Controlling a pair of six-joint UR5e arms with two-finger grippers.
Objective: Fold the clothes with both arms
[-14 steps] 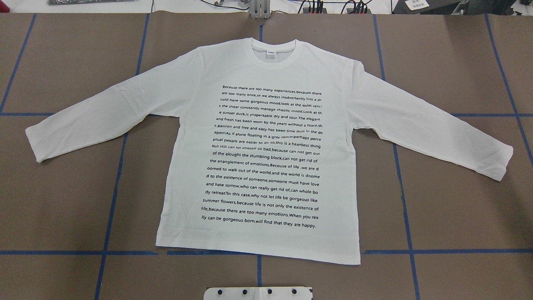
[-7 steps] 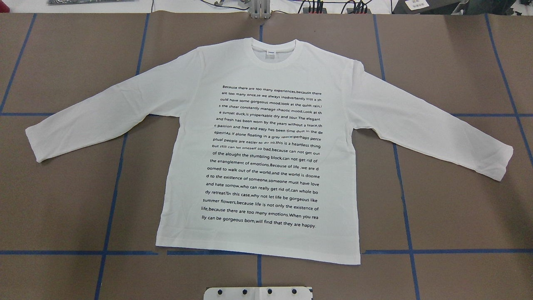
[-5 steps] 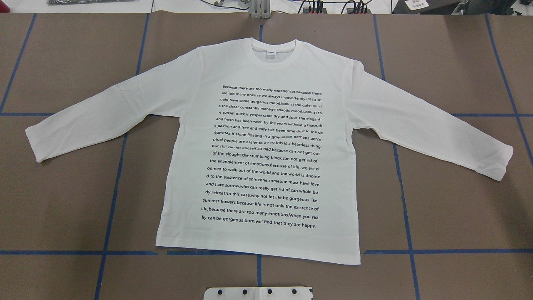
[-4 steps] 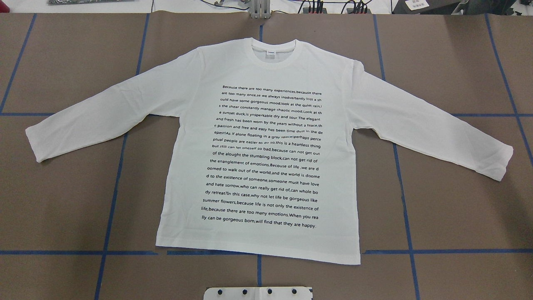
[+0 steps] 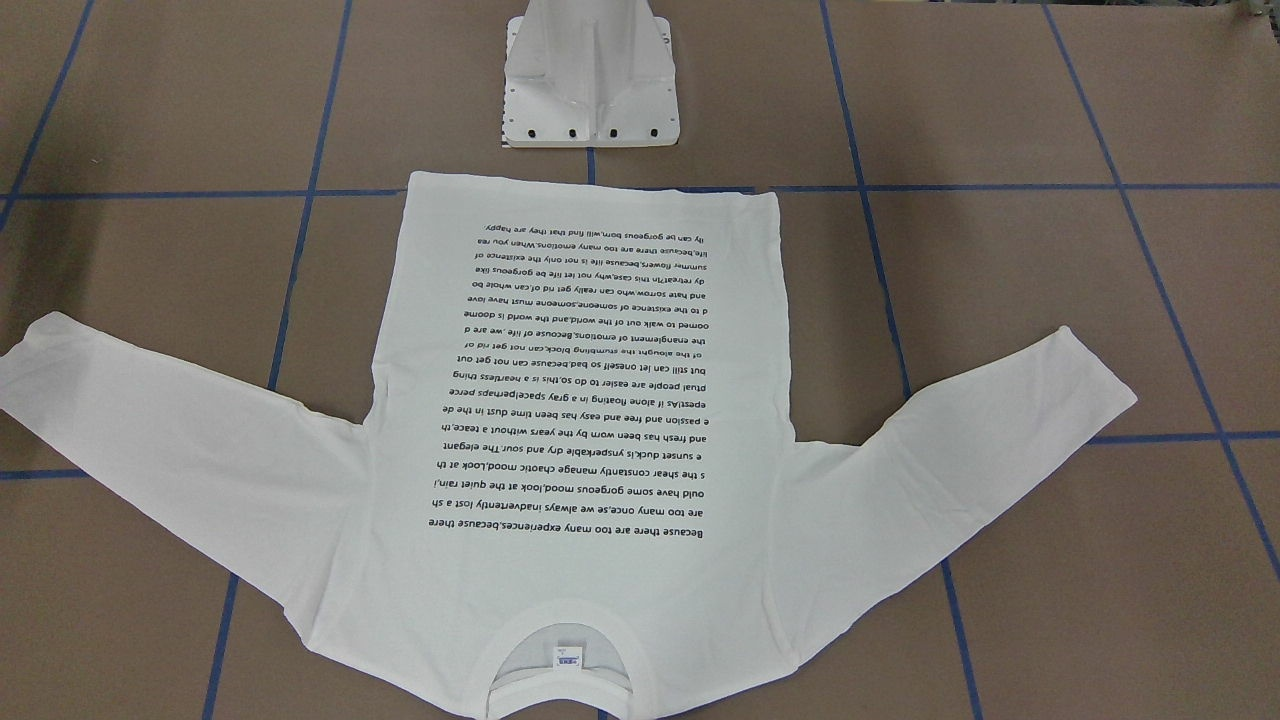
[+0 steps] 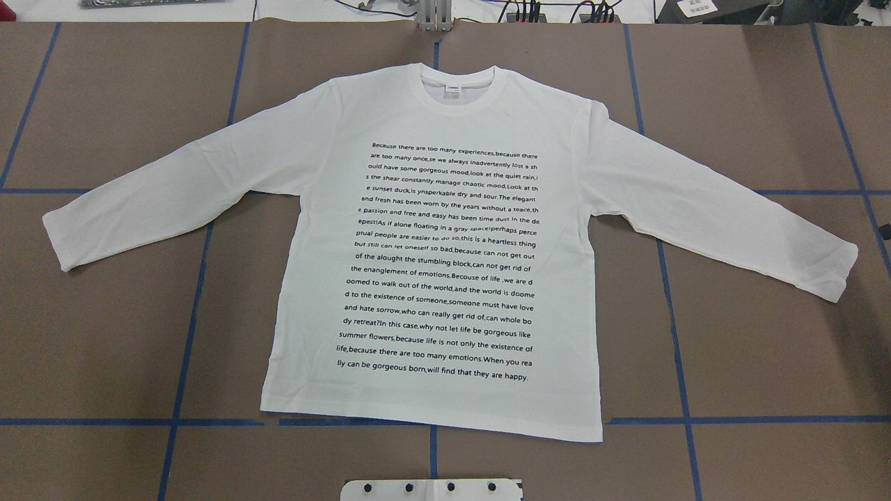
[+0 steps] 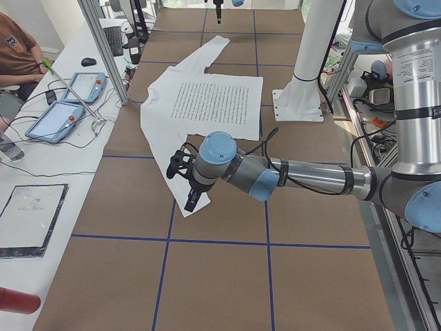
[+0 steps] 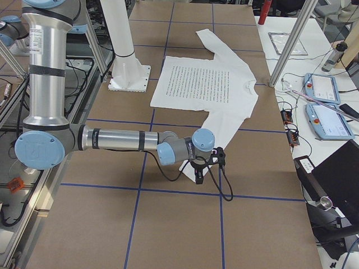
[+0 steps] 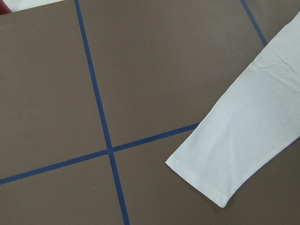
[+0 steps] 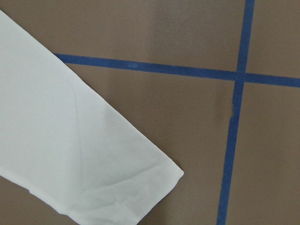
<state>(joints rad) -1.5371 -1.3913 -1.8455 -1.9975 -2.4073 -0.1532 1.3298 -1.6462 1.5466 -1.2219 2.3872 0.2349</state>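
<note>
Left gripper [image 7: 191, 201] and right gripper [image 8: 198, 175] are hovering by the cuffs, and both are wide open. The brown, blue-taped table [image 6: 766, 348] is carrying the white long-sleeved T-shirt [image 6: 445, 125], lying flat, print up, collar at twelve o'clock.

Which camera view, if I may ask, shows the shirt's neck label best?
The exterior front-facing view: the neck label lies nearest that camera, inside the collar. Overhead it is a tiny strip; the side views leave it too small, and the wrist views show only sleeve cuffs.
</note>
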